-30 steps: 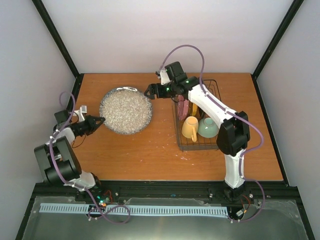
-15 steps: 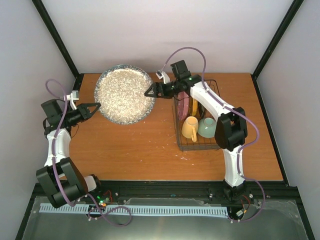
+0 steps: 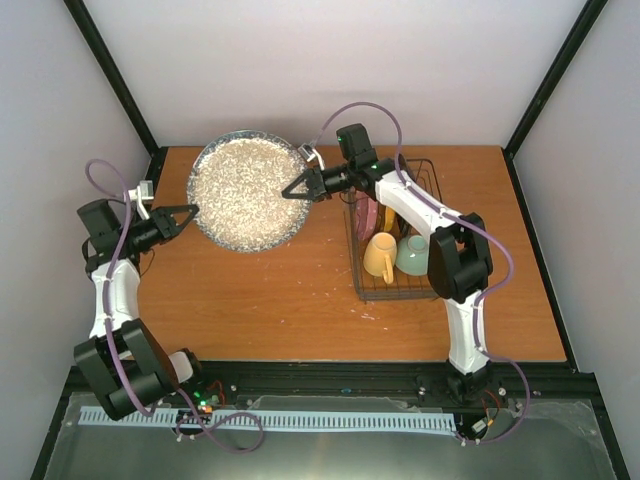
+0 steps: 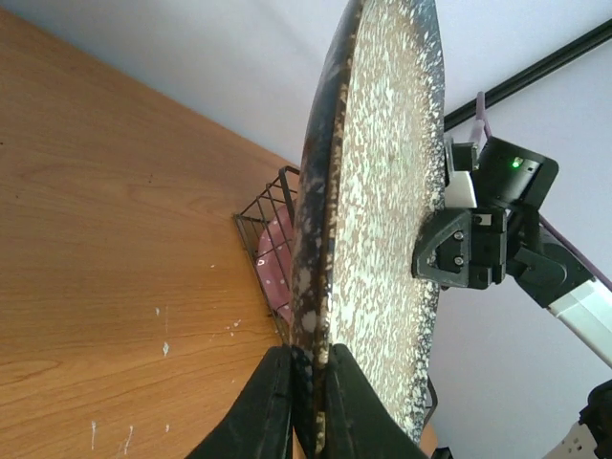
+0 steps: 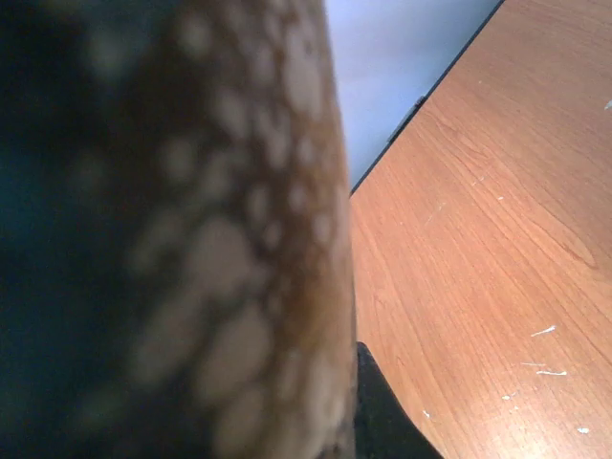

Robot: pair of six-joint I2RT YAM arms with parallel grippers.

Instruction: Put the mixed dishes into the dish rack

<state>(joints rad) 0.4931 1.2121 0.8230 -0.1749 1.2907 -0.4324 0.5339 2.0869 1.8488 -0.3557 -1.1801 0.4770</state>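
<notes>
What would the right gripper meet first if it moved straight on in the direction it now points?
The speckled plate. The right gripper points at its right rim and seems to be at it; contact is unclear. The left gripper pinches the opposite rim.
</notes>
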